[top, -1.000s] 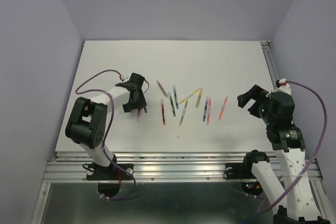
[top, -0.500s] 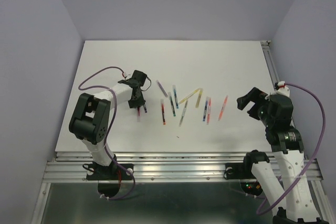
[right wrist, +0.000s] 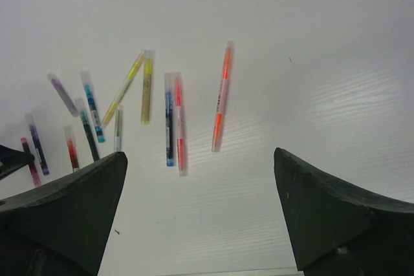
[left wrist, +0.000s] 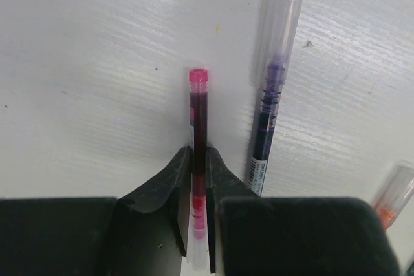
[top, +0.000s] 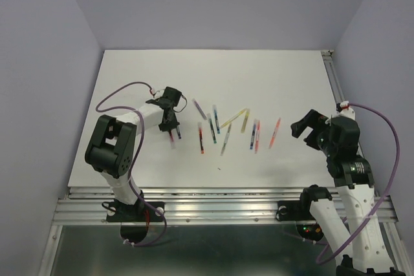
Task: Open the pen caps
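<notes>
While the left jaws clench the pink pen to lift it off the worktop, the released right jaws likely must next cross over to pull its cap.

Table: white, faintly ribbed.
Pens: about a dozen thin markers, loose across the middle.
Orange pen: rightmost, apart.
Purple pen: just beside pink pen, clear cap on.

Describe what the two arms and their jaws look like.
Both the left arm and the right arm have white links with bulky black joints. Each carries a looping purple cable near the wrist. The jaws are matte black, wedge-shaped and unmarked.
</notes>
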You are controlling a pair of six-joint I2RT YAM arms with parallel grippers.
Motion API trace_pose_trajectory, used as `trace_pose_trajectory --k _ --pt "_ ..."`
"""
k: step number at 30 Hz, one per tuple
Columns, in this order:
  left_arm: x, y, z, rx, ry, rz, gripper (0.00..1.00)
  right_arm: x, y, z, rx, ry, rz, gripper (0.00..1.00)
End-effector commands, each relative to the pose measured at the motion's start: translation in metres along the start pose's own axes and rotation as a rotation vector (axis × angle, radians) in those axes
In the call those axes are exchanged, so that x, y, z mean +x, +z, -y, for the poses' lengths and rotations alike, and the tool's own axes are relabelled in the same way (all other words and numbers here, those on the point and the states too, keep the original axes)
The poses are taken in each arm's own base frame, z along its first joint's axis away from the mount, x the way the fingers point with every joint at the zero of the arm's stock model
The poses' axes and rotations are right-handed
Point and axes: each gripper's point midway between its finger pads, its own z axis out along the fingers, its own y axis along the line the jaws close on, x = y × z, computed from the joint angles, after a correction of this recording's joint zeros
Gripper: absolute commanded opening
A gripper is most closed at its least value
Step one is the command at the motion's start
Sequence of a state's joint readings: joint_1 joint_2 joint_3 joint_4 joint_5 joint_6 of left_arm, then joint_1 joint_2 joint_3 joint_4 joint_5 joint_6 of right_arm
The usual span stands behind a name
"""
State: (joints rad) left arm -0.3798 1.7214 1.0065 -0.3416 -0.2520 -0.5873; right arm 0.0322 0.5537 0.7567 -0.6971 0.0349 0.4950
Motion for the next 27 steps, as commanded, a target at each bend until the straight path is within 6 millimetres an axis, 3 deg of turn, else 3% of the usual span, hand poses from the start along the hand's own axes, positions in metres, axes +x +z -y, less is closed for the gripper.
trace_pose_trajectory --k 1,7,11,13,14,15,16,20,24,26,27 --pt "0.03 0.018 -0.032 -0.126 -0.014 -0.055 0.0 0.003 -0.008 -0.002 -0.011 -0.024 -0.034 1.0" --pt "0.008 -0.021 -0.038 -0.11 -0.138 0.045 0.0 0.025 -0.029 -0.05 -0.314 -0.047 -0.151 1.0" --pt "-0.01 -0.069 -0.035 0.007 -0.238 0.168 0.0 0.046 -0.056 -0.092 -0.606 -0.021 -0.27 1.0" --pt "-0.011 -0.087 -0.028 0.066 -0.252 0.204 0.0 0.055 -0.057 -0.099 -0.683 0.001 -0.299 1.0" --pt "-0.013 -0.106 -0.02 0.129 -0.257 0.24 0.0 0.06 -0.058 -0.103 -0.719 0.021 -0.32 1.0" --pt "-0.01 -0.113 -0.015 0.165 -0.27 0.244 0.0 0.057 -0.068 -0.116 -0.812 0.047 -0.329 1.0" --pt "-0.004 -0.123 -0.007 0.206 -0.259 0.25 0.0 0.066 -0.066 -0.115 -0.834 0.073 -0.355 1.0" --pt "0.004 -0.158 0.017 0.358 -0.307 0.277 0.0 0.054 -0.082 -0.129 -0.935 0.123 -0.304 1.0" --pt "0.019 -0.197 0.063 0.517 -0.305 0.271 0.0 0.046 -0.097 -0.138 -1.007 0.156 -0.299 1.0" --pt "0.024 -0.205 0.08 0.532 -0.285 0.273 0.0 0.042 -0.095 -0.139 -0.992 0.147 -0.288 1.0" --pt "0.025 -0.22 0.093 0.564 -0.286 0.286 0.0 0.041 -0.096 -0.14 -0.987 0.152 -0.295 1.0"
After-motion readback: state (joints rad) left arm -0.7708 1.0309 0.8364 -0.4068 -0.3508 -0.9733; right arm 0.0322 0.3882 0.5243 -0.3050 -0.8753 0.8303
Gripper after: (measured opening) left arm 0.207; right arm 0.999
